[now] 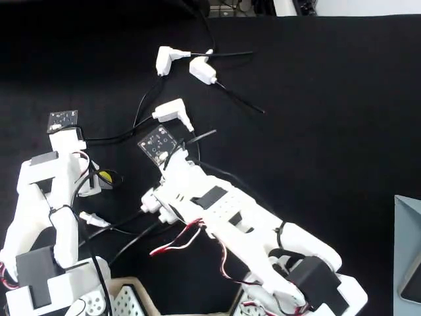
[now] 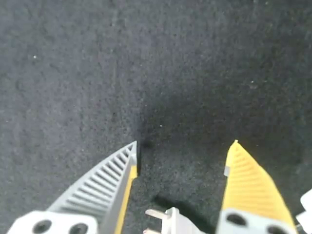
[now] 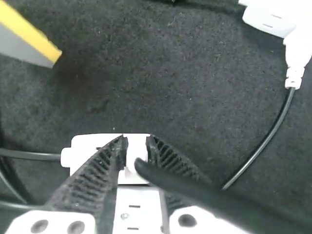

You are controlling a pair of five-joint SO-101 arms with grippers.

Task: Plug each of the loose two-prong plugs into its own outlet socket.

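Seen from above, a loose plug lies unplugged on the black table. Its far and right-hand parts look open for moving, though cables cross near the arms. At the left wrist, the left gripper gapes wide and empty, a small plug low between its fingers. At the right wrist, the right gripper pinches narrowly on a white connector, plug or socket unclear. Most of the work seems done.

Table surface: black felt-like cloth, matte, evenly lit from above, with soft shadows. Past its far edge at 12 o'clock, dark clutter. A pale surface lies toward 1 o'clock. A grey-blue container sits at the 4 o'clock edge.
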